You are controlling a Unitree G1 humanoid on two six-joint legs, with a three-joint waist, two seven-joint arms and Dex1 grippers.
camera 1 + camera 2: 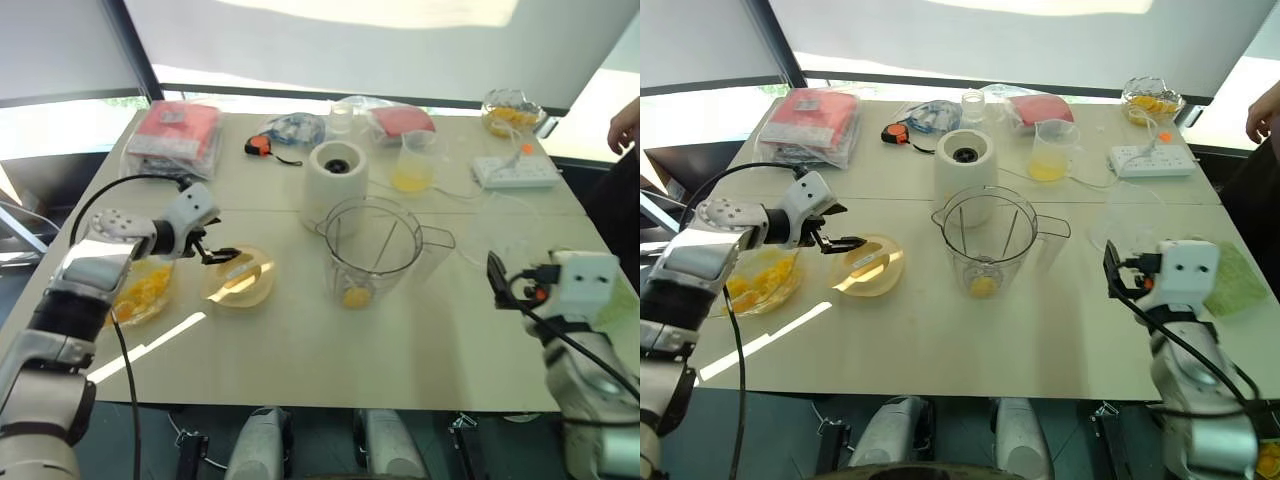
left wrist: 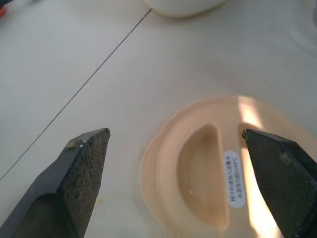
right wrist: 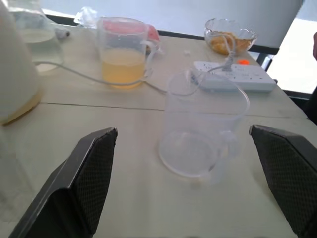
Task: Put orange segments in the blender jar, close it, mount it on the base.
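The clear blender jar (image 1: 375, 245) stands open at mid-table with one of the orange segments (image 1: 355, 297) at its bottom. More orange segments fill a glass bowl (image 1: 140, 290) at the left. The white base (image 1: 335, 178) stands just behind the jar. A round amber lid (image 1: 238, 278) lies flat between bowl and jar. My left gripper (image 1: 220, 255) hovers open just above that lid (image 2: 213, 168), one finger (image 2: 84, 168) over it and the other off its edge. My right gripper (image 1: 497, 278) is open, low at the right, level, facing an empty clear beaker (image 3: 203, 134).
A beaker of yellow juice (image 1: 413, 165), a power strip (image 1: 515, 172) with its cord, and a second bowl of fruit (image 1: 510, 110) sit at the back right. Red packets (image 1: 175, 130), a tape measure (image 1: 258, 146) and a bag lie along the back. A person's hand (image 1: 625, 125) is at the right edge.
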